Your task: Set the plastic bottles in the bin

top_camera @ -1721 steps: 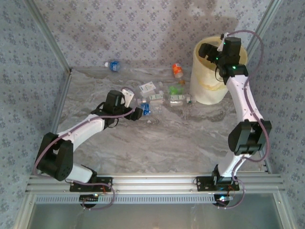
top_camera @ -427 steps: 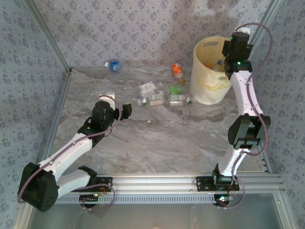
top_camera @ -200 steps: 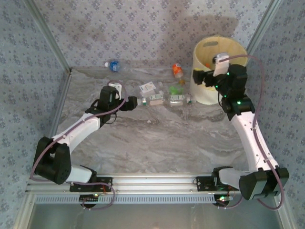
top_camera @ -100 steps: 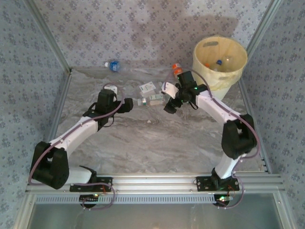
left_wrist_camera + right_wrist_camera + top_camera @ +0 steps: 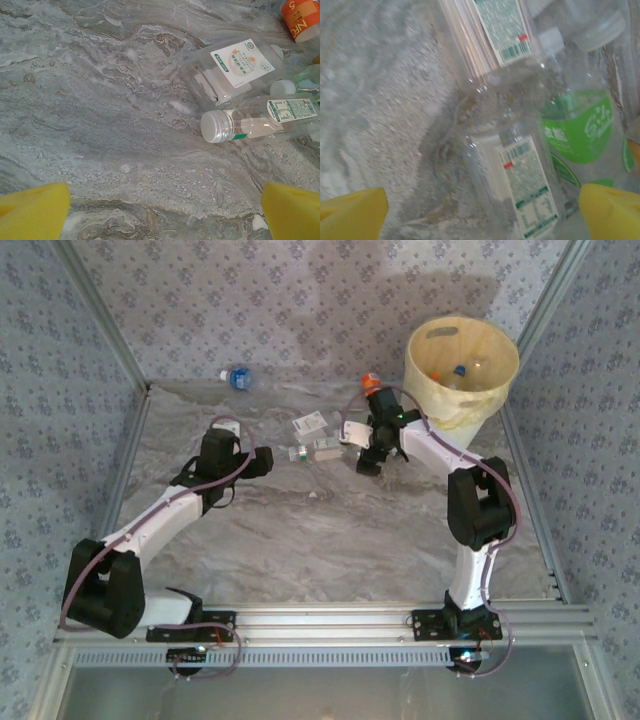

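- pick-up step: right gripper (image 5: 482, 215) is wide open and empty, hovering over the clear bottles (image 5: 525, 185) mid-desk (image 5: 330, 530), left of the bin (image 5: 440, 405) in the far right corner
- the left gripper (image 5: 165, 210) is wide open and empty too, with a silver-capped bottle (image 5: 250, 122) just ahead of it
- next, I'd guess: drop, pinch one bottle, carry it to the bin

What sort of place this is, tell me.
Probably a robot test booth, not a home: arms bolted to an aluminium rail, patterned cloth walls on a metal frame, and bottles staged near a bin.
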Controlling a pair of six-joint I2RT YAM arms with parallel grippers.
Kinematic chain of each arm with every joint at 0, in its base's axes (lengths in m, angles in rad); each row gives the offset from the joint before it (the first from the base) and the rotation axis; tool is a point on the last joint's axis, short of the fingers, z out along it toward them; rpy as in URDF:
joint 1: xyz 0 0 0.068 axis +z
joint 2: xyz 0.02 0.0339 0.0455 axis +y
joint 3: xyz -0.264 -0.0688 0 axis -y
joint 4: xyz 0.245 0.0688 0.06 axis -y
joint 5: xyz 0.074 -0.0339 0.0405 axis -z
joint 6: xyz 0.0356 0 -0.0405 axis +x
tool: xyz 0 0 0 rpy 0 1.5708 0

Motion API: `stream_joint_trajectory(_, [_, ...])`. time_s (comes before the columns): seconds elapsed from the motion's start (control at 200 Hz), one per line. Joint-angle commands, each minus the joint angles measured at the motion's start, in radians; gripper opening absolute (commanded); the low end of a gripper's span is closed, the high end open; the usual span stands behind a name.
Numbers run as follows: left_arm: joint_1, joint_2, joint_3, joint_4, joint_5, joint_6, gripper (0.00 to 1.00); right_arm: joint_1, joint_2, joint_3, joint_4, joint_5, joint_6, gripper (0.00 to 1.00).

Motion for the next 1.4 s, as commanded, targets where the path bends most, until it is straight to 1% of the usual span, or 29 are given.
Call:
stream_joint_trajectory(0.0, [0.007,0.007,0.0,-0.011,-0.009,-0.011,0.98,-0.015,0.061,0.019,-0.007,0.082,-0.1,1.0])
stream_joint_trajectory(0.18, [0.007,0.018,0.002,-0.016,-0.007,-0.019,0.98,-0.014,0.116,0.014,-0.034,0.093,-0.119,0.97])
stream_joint_trajectory(0.26, [0.007,0.014,0.0,-0.018,-0.008,-0.018,0.98,-0.002,0.113,-0.006,-0.035,0.1,-0.117,0.94])
stream_joint_trajectory(0.275, [0.007,0.013,-0.002,-0.018,-0.009,-0.018,0.98,0.001,0.11,-0.009,-0.059,0.1,-0.117,0.93])
stream_joint_trajectory(0.465, [0.009,0.012,-0.004,-0.02,-0.01,-0.019,0.98,0.017,0.074,-0.026,-0.114,-0.006,-0.099,0.87])
stream_joint_trajectory(0.515, [0.009,0.012,-0.007,-0.018,-0.01,-0.02,0.98,0.018,0.074,-0.027,-0.113,-0.014,-0.097,0.85])
stream_joint_trajectory(0.635, [0.009,0.011,-0.015,-0.017,-0.01,-0.021,0.98,0.019,0.1,-0.057,-0.047,0.052,-0.1,0.83])
stream_joint_trajectory(0.834, [0.011,0.01,-0.022,-0.014,-0.009,-0.027,0.98,0.027,0.127,-0.1,0.041,0.111,-0.126,0.79])
stream_joint_trajectory(0.914, [0.011,0.01,-0.023,-0.012,-0.009,-0.028,0.98,0.032,0.121,-0.117,0.069,0.11,-0.123,0.74])
stream_joint_trajectory(1.059, [0.011,0.015,-0.02,-0.011,-0.008,-0.028,0.98,0.035,0.086,-0.132,0.091,0.1,-0.073,0.64])
stream_joint_trajectory(1.179, [0.011,0.016,-0.022,-0.008,-0.005,-0.029,0.98,0.049,0.031,-0.155,0.088,0.085,-0.014,0.59])
stream_joint_trajectory(1.294, [0.01,0.016,-0.022,-0.004,-0.004,-0.031,0.98,0.08,-0.017,-0.192,0.092,0.096,0.083,0.54])
stream_joint_trajectory(1.394, [0.011,0.018,-0.02,-0.005,-0.003,-0.029,0.98,0.098,-0.076,-0.245,0.141,0.092,0.189,0.5])
